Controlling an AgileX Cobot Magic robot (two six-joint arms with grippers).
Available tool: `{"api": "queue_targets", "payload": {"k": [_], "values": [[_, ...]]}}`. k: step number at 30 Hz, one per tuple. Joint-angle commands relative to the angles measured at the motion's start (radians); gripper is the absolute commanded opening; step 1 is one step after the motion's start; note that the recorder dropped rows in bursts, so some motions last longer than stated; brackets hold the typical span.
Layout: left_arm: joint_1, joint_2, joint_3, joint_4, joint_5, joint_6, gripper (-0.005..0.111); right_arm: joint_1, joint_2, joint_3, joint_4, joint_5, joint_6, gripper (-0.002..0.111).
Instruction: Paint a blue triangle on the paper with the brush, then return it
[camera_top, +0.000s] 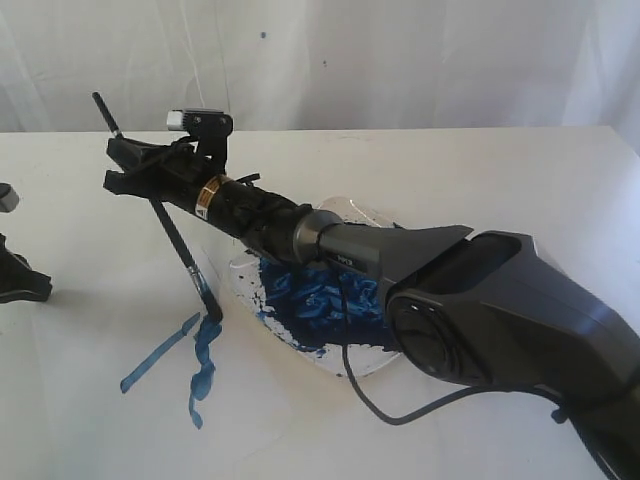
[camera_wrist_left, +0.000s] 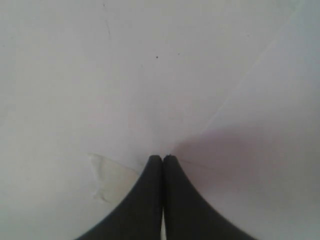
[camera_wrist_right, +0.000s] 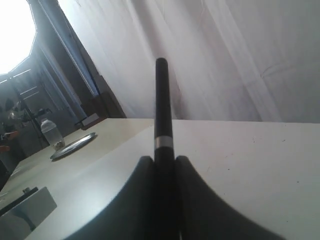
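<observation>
Brush (camera_top: 176, 236) = light, thin, stiff, slick handle; my right fingers (camera_wrist_right: 135, 200) clamped on its upper handle, tip touching paper (camera_top: 150, 425) at half-done blue triangle (camera_top: 203, 355). Grip firm w/o crushing. Left fingers (camera_wrist_left: 145, 200) together, empty

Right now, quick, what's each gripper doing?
Left gripper: closed, holding nothing.
Right gripper: closed on the brush.

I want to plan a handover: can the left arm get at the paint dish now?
Probably not easily. The right arm lies across the dish, and the brush in the right gripper slants down on the side from which the left gripper would come.
</observation>
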Motion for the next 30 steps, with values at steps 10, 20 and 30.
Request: {"api": "queue_targets", "payload": {"k": [10, 20, 30], "values": [[0.009, 0.021, 0.007, 0.016, -0.034, -0.006, 0.000, -0.013, -0.046, -0.004, -0.003, -0.097, 0.036, 0.000], [0.009, 0.021, 0.007, -0.082, 0.069, 0.029, 0.000, -0.013, -0.120, -0.004, -0.294, -0.257, 0.361, 0.000], [0.009, 0.021, 0.007, -0.084, 0.250, 0.029, 0.000, 0.009, -0.143, -0.004, -0.524, -0.499, 0.660, 0.000]]}}
